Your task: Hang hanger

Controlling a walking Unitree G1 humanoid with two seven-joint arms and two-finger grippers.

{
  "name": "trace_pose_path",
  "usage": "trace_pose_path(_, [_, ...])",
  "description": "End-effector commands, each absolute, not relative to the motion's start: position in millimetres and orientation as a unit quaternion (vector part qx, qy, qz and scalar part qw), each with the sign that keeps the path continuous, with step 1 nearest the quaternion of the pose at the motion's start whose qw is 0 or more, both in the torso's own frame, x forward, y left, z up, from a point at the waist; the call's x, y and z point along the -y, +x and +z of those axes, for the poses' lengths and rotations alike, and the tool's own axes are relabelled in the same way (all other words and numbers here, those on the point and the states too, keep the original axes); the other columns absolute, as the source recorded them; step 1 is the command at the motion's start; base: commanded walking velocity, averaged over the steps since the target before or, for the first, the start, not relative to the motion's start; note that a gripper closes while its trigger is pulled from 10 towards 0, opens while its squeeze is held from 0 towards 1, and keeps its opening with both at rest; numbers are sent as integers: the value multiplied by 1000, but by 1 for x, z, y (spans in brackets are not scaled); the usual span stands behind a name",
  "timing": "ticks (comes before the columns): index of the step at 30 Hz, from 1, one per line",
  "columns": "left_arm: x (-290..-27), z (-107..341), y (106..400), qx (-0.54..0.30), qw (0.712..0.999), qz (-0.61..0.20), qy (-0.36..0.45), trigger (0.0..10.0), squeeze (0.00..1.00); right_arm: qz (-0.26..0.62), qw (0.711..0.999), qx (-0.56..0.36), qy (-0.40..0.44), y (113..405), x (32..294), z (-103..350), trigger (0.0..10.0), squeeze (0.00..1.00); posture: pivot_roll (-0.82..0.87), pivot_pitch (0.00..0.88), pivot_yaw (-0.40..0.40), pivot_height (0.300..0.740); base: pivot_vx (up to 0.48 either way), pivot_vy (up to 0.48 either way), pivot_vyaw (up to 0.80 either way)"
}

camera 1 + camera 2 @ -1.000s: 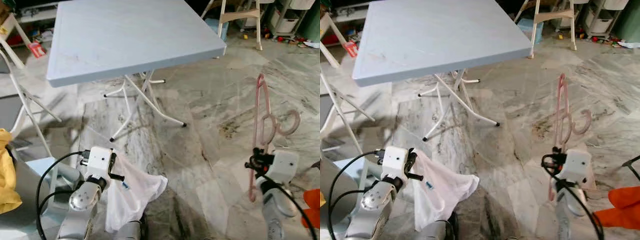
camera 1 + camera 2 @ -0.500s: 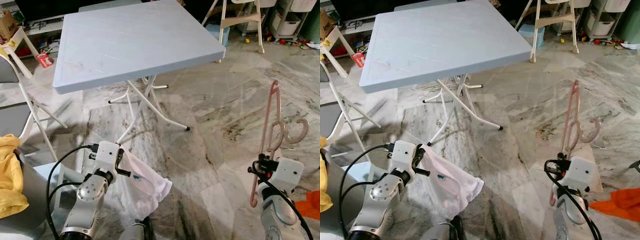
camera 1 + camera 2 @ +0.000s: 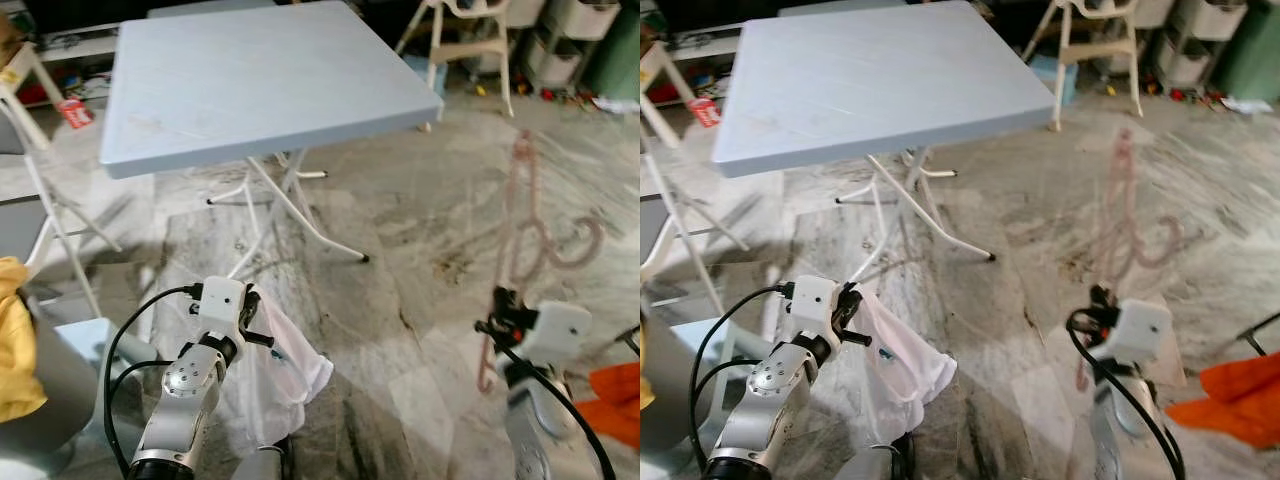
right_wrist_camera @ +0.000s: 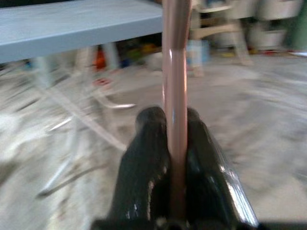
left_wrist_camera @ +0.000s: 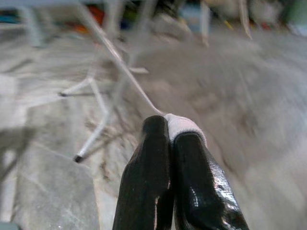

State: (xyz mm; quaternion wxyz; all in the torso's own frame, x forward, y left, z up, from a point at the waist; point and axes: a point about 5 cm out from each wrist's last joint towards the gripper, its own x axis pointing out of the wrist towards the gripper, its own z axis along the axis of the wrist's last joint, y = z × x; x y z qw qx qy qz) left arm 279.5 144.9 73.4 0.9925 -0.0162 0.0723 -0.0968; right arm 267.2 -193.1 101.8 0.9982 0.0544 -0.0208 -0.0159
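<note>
1. The right tool (image 4: 175, 143) is gripping a pink hanger (image 3: 520, 225), its two black fingers (image 4: 144, 158) clamped on either side of the plastic bar. The hanger is standing nearly upright above the tool, hook curling out to the robot's right, over the marble floor (image 3: 400, 230).
2. The left tool (image 5: 170, 143) is pinching the edge of a white cloth (image 3: 275, 375), fingers pressed tight together on the fold; the rest is drooping below the wrist.
3. The grey counter (image 3: 260, 80) is standing ahead, well apart from both tools, with nothing resting on it. No rail or hook for hanging is appearing in front of the robot.
4. Handling judgement: the hanger is looking light and stiff, thin smooth plastic, so it is likely to swivel or slip in a two-finger grip. The hold on a straight bar is leaving the hook free, which suits the task.
5. The cloth is looking soft and limp; it is apt to swing as the robot walks.
</note>
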Motion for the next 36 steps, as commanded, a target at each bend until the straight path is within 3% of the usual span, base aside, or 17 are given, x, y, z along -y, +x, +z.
trace_pose_path(1, [-142, 91, 285, -41, 994, -102, -13, 10000, 0, -18, 997, 22, 65, 268, 197, 105, 10000, 0, -18, 108, 2, 740, 300, 0, 0])
trace_pose_path(18, [-146, 96, 286, -41, 995, -93, -13, 10000, 0, 22, 997, 27, 74, 269, 181, 108, 10000, 0, -12, 122, -5, 740, 384, 0, 35])
trace_pose_path(22, [-146, 96, 285, -42, 995, -93, -11, 10000, 0, 17, 997, 25, 74, 270, 182, 108, 10000, 0, -8, 125, -7, 740, 388, 0, 586])
trace_pose_path(36, [-157, 102, 287, -37, 997, -68, 3, 10000, 0, 5, 997, 32, 76, 280, 187, 107, 10000, 0, 30, 85, 21, 740, 357, 0, 0])
